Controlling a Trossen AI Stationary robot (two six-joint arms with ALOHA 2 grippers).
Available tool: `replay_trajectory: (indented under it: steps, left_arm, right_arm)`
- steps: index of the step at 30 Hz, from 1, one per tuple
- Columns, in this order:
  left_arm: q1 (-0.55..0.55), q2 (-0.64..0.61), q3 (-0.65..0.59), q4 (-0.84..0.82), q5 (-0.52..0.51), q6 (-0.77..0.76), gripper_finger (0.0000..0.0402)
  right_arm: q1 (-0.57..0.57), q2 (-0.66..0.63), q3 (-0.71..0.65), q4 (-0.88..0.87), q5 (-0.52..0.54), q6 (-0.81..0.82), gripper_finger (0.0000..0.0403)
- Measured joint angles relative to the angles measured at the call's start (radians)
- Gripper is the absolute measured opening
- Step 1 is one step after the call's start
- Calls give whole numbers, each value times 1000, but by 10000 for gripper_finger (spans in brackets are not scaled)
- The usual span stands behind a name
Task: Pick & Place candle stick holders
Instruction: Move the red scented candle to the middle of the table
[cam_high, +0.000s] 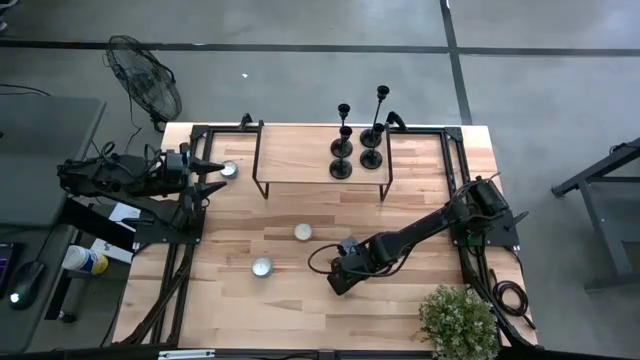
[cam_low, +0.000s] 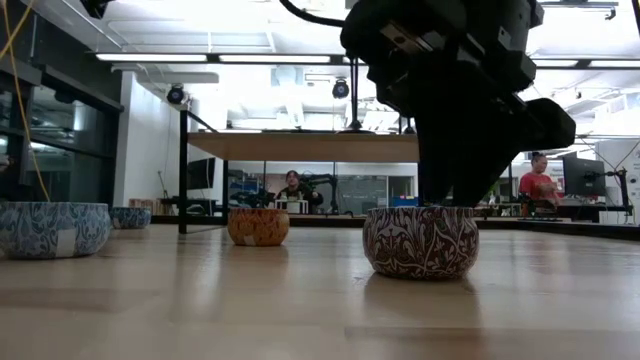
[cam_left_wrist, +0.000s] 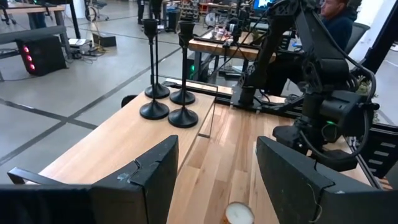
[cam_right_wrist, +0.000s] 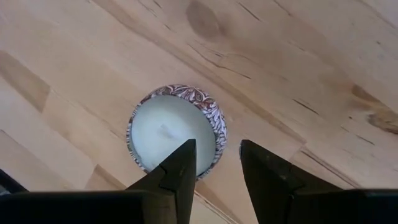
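Four black candlestick holders (cam_high: 358, 140) stand on their round bases on a raised wooden shelf (cam_high: 300, 150) at the table's far middle; they also show in the left wrist view (cam_left_wrist: 168, 93). No gripper is near them. My right gripper (cam_right_wrist: 216, 144) is open, pointing down over a brown-patterned candle bowl (cam_right_wrist: 177, 130) that sits on the table near the middle front. One finger is over the wax and one is outside the rim. In the high view my right gripper (cam_high: 338, 283) hides this bowl. My left gripper (cam_left_wrist: 217, 146) is open at the far left, with a small candle bowl (cam_left_wrist: 238, 213) just ahead of it. My right gripper stands from above with the bowl's wall (cam_right_wrist: 221, 140) between its two fingers, and in the low view the fingers reach down to the bowl's top edge (cam_low: 420, 210). Whether they touch it I cannot tell. The bowl rests on the table.
Two more candle bowls (cam_high: 303, 232) (cam_high: 262, 266) sit on the table's middle, and another (cam_high: 230, 170) at the far left. A potted plant (cam_high: 458, 320) stands at the near right corner. A fan (cam_high: 145, 75) stands on the floor beyond the far left corner. People sit in the room behind.
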Motion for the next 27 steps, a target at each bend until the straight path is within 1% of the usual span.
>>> replay_trajectory:
  steps: [19, 22, 27]
  left_arm:
    - [0, 0, 0, 1, -4, 0, 211]
    - [0, 0, 0, 2, -4, 0, 211]
    - [0, 0, 0, 2, -5, 0, 211]
  right_arm:
    - [0, 16, 0, -15, -5, -27, 117]
    - [0, 16, 0, -23, -6, -30, 106]
    - [0, 16, 0, -23, -15, -47, 69]
